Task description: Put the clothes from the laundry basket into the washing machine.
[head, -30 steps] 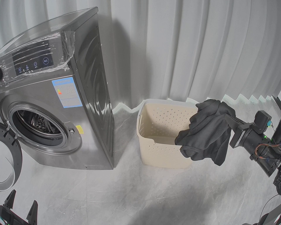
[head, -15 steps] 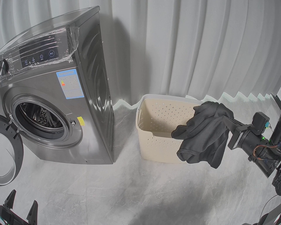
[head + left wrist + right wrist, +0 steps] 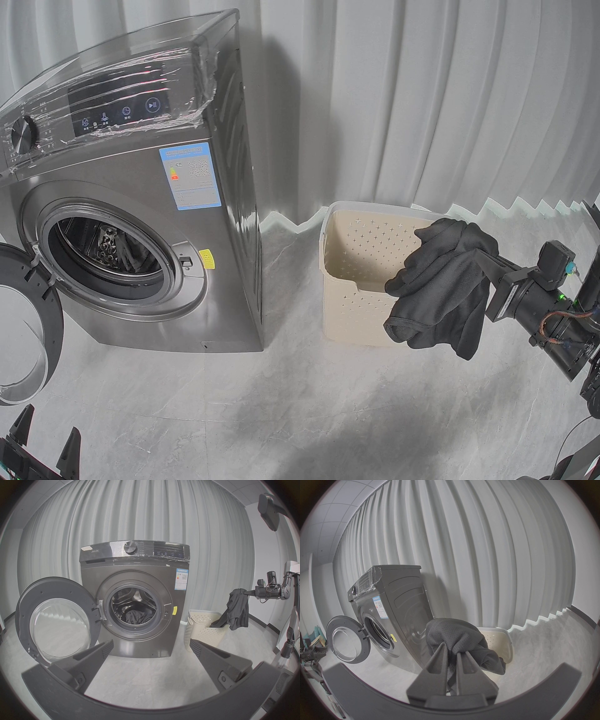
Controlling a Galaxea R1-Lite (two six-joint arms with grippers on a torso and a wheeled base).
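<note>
A dark grey garment [image 3: 444, 287] hangs from my right gripper [image 3: 482, 258], which is shut on its top, above the right rim of the cream laundry basket [image 3: 356, 250]. What shows of the basket's inside is bare plastic. The right wrist view has the fingers [image 3: 444, 655] pinching the garment [image 3: 456, 633]. To the left, the grey washing machine [image 3: 156, 206] has its round door [image 3: 25, 325] swung open. Dark clothes [image 3: 136, 616] lie in the drum. My left gripper [image 3: 51, 422] is open and low, in front of the machine.
White curtains [image 3: 406, 94] hang behind the machine and basket. A stretch of bare grey floor [image 3: 281, 400] lies between me and both. The open door sticks out toward me on the machine's left side.
The whole head picture has shifted right as the camera turned toward the machine. The right gripper keeps hold of the garment. The left gripper has not changed.
</note>
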